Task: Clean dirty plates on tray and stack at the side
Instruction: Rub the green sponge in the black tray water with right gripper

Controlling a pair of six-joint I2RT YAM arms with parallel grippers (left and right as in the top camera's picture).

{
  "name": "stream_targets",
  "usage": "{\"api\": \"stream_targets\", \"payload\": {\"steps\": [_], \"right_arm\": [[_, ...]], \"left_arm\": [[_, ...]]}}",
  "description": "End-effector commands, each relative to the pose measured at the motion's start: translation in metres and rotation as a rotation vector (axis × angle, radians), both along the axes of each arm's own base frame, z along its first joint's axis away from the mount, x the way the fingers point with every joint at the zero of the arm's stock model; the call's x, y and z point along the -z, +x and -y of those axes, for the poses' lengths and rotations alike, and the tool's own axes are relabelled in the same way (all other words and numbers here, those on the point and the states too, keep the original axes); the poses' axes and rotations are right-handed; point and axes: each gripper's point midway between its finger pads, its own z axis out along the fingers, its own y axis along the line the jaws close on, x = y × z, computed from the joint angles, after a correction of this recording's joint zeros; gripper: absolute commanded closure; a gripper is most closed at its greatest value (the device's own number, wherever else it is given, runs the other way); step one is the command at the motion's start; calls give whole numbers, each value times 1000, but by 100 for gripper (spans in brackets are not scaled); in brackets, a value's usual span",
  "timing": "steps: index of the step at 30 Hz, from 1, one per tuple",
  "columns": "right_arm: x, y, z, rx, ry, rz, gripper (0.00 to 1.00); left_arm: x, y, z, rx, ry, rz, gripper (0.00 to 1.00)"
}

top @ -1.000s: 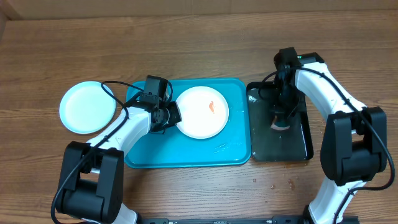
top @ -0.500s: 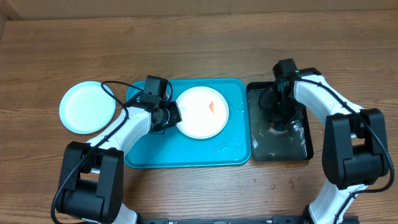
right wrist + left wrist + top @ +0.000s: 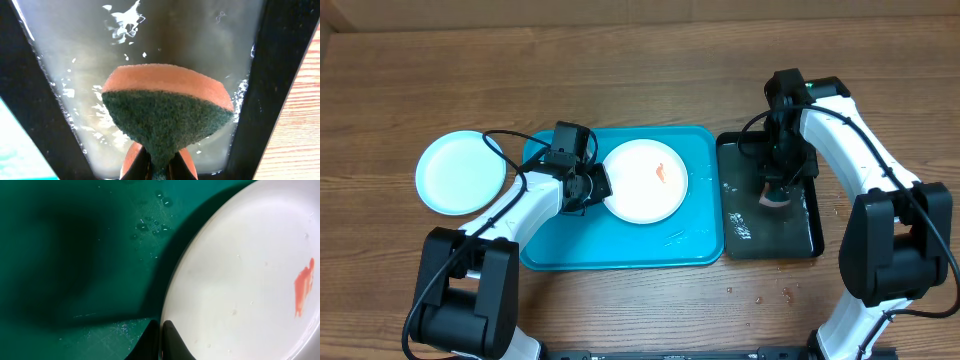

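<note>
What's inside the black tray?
Cloudy water and an orange-and-green sponge, pinched by the right gripper. The black tray's floor under the sponge is hidden.

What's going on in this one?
The left gripper pinches the rim of the white plate on the blue tray; the plate has an orange smear. The right gripper holds a sponge over the wet black tray. A light blue plate sits on the table, left of the blue tray.
</note>
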Motion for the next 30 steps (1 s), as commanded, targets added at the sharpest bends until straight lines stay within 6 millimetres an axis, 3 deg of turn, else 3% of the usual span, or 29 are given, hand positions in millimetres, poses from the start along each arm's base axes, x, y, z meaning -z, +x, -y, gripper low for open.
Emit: {"api": "stream_targets", "payload": {"steps": [1, 7, 16, 21, 24, 30], "right_arm": [[3, -5, 1, 7, 4, 6, 96], [21, -6, 1, 6, 7, 22, 96], [-18, 8, -1, 6, 11, 47, 96], [-21, 7, -1, 6, 10, 43, 96], [-21, 7, -1, 6, 10, 43, 96], [-21, 8, -2, 5, 11, 46, 96]], "left_arm": [[-8, 5, 1, 19, -6, 25, 94], [-8, 5, 1, 19, -6, 25, 94], [-8, 5, 1, 20, -6, 23, 85], [-7, 4, 1, 20, -4, 22, 82], [-6, 4, 1, 20, -4, 19, 96], [-5, 4, 1, 20, -4, 15, 96]]}}
